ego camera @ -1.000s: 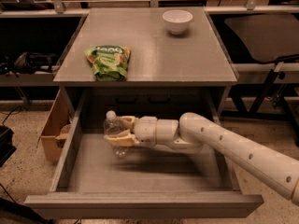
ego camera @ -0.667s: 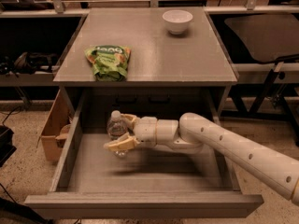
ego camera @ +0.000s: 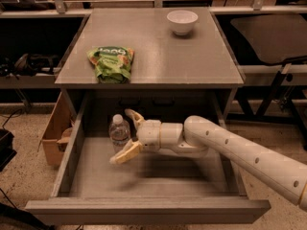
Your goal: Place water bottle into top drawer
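Observation:
The water bottle [ego camera: 119,132] is a small clear bottle with a white cap. It stands upright on the grey floor of the open top drawer [ego camera: 96,174], toward the back left. My gripper [ego camera: 125,136] reaches into the drawer from the right on a white arm. Its two cream fingers are spread wide, one behind the bottle and one in front of it, just to the bottle's right. The fingers do not clamp the bottle.
On the cabinet top [ego camera: 158,56] lie a green snack bag [ego camera: 111,63] at the front left and a white bowl [ego camera: 182,21] at the back right. A cardboard box [ego camera: 55,128] stands on the floor left of the cabinet. Dark shelving flanks both sides.
The gripper held the bottle tilted above the drawer floor. The bottle now stands upright on the floor, and the fingers have opened and drawn slightly to its right.

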Tool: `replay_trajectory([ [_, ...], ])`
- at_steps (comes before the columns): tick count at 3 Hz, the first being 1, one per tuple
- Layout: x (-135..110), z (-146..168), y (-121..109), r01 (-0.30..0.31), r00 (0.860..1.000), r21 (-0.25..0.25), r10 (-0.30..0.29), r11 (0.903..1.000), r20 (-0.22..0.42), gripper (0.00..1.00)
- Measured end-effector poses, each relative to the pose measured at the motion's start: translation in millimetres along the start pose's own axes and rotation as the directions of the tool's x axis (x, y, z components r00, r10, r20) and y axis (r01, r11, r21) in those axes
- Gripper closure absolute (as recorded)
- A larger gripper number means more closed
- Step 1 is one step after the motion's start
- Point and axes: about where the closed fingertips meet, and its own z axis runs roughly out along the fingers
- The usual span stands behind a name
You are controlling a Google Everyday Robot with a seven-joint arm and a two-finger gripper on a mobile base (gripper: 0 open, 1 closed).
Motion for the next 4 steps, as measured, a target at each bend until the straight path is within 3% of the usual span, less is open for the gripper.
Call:
replay_trajectory([
  [1, -14, -4, 1, 0.019, 1.000, -0.037, -0.019, 0.9991, -0.012, 0.00],
  [2, -47, -20, 2, 0.056, 0.997, -0.118, -0.062, 0.9915, -0.054, 0.00],
  [3, -93, -48, 5, 0.110, 0.981, -0.204, -0.139, 0.9729, -0.133, 0.00],
  [4, -156, -81, 8, 0.164, 0.942, -0.275, -0.233, 0.9472, -0.241, 0.00],
])
